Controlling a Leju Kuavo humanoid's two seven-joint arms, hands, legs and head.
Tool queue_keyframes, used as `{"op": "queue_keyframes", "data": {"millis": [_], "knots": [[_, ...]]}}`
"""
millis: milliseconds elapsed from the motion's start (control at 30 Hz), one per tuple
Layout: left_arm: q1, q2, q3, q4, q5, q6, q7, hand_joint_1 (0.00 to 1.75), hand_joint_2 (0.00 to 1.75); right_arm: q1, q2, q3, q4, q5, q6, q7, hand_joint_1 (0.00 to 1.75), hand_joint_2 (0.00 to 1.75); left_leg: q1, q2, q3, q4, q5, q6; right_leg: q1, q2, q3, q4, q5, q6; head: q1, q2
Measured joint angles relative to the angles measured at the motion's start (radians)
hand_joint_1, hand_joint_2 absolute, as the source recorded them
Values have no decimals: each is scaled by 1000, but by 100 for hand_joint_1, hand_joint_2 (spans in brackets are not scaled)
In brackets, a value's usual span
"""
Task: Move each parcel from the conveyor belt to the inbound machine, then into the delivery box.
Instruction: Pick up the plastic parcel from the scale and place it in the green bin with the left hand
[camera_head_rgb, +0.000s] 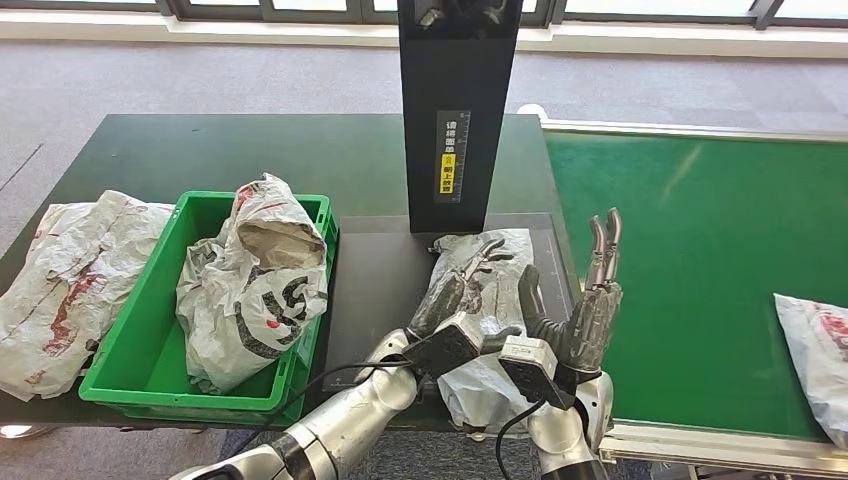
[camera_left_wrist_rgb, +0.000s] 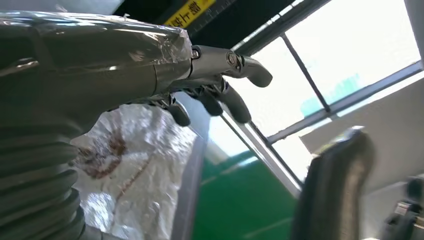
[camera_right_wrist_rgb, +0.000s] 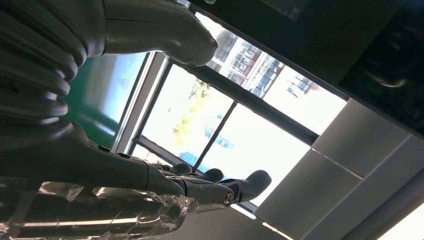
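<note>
The inbound machine (camera_head_rgb: 380, 285) carries the parcel (camera_head_rgb: 487, 300) on its dark platform, long axis running toward the robot — the delivery box (camera_head_rgb: 135, 375) sits to its left. The left hand (camera_head_rgb: 455, 300) rests over it, fingers spread, nothing clamped; the right hand (camera_head_rgb: 590, 310) stands beside it, fingers apart, pointing up.

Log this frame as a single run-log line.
stage: parcel on inbound machine platform | left hand: resting on parcel, not gripping | right hand: open, raised beside it | green bin: one parcel | belt: one waiting

Grey carpet (camera_head_rgb: 250, 75), windows (camera_right_wrist_rgb: 235, 120) behind.
</note>
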Motion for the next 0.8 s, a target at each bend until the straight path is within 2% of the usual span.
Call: {"op": "queue_keyframes", "data": {"millis": [133,300,433,533,700,800], "knots": [[-27,0,-1,60,-80,80,95,0,175,16,-2,0,-42,3,-55,0,0,175,0,0,0,0,0,0,0,-1,0,0,0,0,0,0],[-45,0,-16,125,-121,95,169,0,175,60,-3,-5,-274,48,-84,-1,0,175,0,0,0,0,0,0,0,0,0,0,0,0,0,0],[-56,0,-48,161,-154,105,232,0,175,76,-3,-24,-384,38,-85,2,0,175,0,0,0,0,0,1,0,0,0,0,0,0,0,0],[-62,0,-73,179,-208,105,288,0,175,84,-3,-33,-423,30,-85,5,0,175,0,0,0,0,0,1,0,0,0,0,0,0,0,0],[-73,0,-159,199,-304,46,443,0,175,85,-3,-45,-431,1,-85,4,0,175,0,0,0,0,0,0,0,0,0,0,0,0,0,0],[-75,0,-204,204,-317,32,475,0,175,86,-3,-49,-431,-1,-85,4,0,175,0,0,0,0,0,0,0,0,0,0,0,0,0,0]]}}
